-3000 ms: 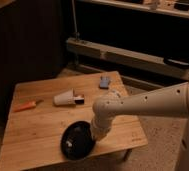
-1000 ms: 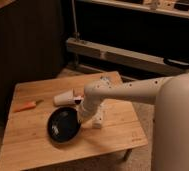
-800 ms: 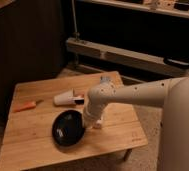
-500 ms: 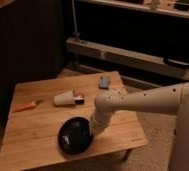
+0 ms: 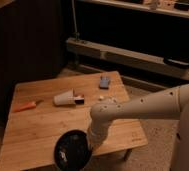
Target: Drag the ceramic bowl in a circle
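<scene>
Black ceramic bowl (image 5: 72, 150) tilted, overhanging table (image 5: 33, 130) front edge | pincer (image 5: 88, 145) at rim (grip: holding)

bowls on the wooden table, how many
1: the ceramic bowl is held up over the wooden table's front edge, overhanging it. The pincer is at its right rim, mostly hidden by the arm.

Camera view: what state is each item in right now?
ceramic bowl: tilted, hanging over the table's front edge.
end effector: at the bowl's right rim, hidden behind the wrist.
white cup: lying on its side.
orange-handled tool: flat on the table.
small blue object: resting near the far edge.
wooden table: upright.
</scene>
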Available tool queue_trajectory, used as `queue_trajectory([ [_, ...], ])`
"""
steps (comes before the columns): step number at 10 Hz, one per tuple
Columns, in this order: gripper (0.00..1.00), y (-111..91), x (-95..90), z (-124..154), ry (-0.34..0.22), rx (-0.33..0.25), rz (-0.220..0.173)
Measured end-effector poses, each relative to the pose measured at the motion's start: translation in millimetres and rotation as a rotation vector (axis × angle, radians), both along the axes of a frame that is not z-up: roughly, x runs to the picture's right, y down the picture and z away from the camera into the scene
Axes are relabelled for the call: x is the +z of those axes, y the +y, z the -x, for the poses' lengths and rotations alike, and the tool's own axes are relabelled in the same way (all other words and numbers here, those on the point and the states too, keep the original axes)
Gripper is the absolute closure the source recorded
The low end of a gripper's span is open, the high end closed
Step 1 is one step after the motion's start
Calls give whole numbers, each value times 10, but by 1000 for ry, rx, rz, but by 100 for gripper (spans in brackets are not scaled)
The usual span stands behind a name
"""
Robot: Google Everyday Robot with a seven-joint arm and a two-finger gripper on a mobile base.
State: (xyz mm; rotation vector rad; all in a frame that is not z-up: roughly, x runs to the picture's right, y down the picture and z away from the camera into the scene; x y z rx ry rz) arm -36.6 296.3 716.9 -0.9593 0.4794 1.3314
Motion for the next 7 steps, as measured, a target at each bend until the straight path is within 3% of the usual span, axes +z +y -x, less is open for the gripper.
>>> queue_trajectory([
  [3,100,25,111,710,-102,-63,15],
  [5,100,-110,258,1189,-176,-94,10],
  [7,100,-216,399,1376,-202,-100,2],
])
